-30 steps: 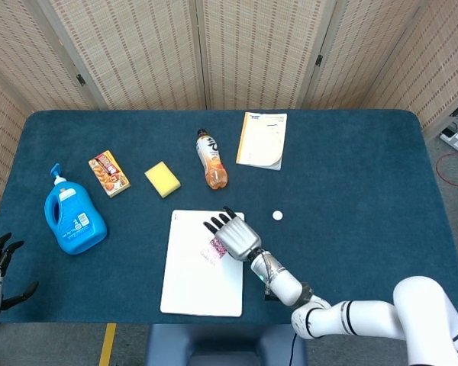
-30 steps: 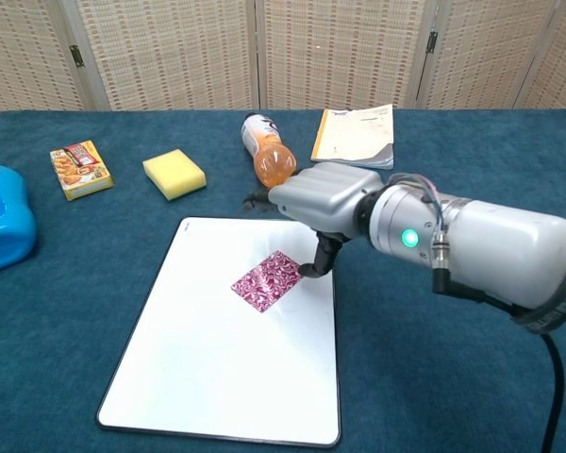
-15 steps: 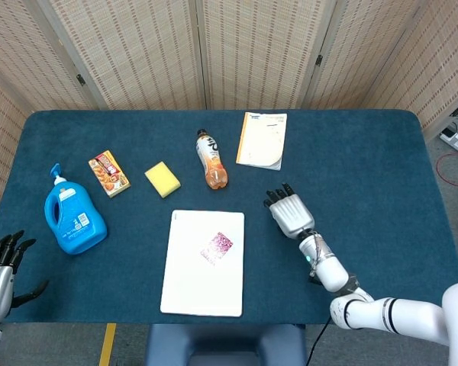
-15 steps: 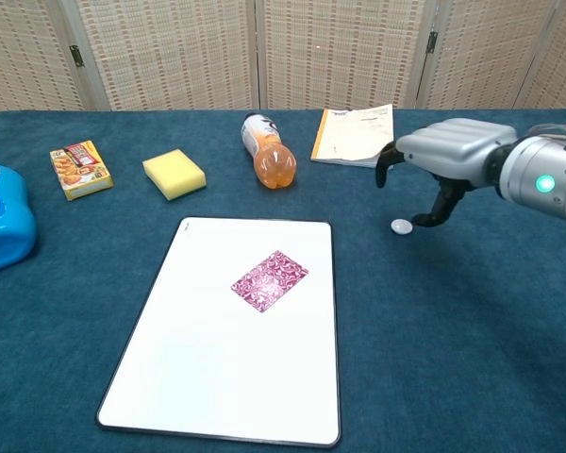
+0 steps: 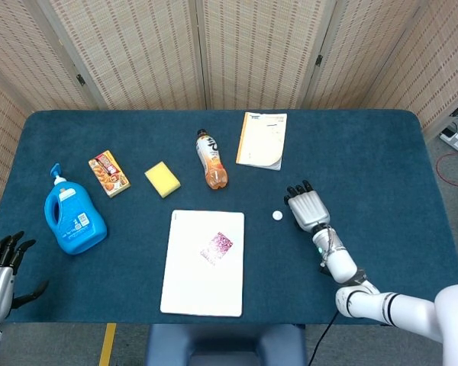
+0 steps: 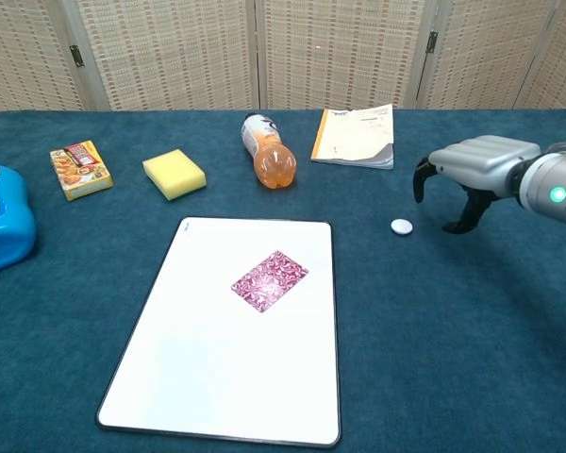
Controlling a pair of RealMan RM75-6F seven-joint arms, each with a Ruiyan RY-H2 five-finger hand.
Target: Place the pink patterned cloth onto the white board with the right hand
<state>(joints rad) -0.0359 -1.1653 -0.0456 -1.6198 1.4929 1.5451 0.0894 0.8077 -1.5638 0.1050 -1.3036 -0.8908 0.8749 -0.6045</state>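
Observation:
The pink patterned cloth [image 5: 217,247] [image 6: 270,279] lies flat on the upper middle of the white board [image 5: 185,286] [image 6: 189,377], with nothing touching it. My right hand [image 5: 307,208] [image 6: 475,171] hovers over the blue table well to the right of the board, beside a small white cap; its fingers are apart and curved downward and hold nothing. My left hand [image 5: 0,260] shows only at the bottom left edge of the head view, off the table, fingers spread and empty.
A small white cap [image 5: 277,216] [image 6: 401,226] lies just left of my right hand. Along the far side are an orange bottle [image 5: 211,160], a notebook [image 5: 262,140], a yellow sponge [image 5: 162,179], a snack box [image 5: 108,173] and a blue detergent jug [image 5: 73,216].
My right hand let go of the cloth on the board and moved right past the white cap. The cloth stays where it was laid.

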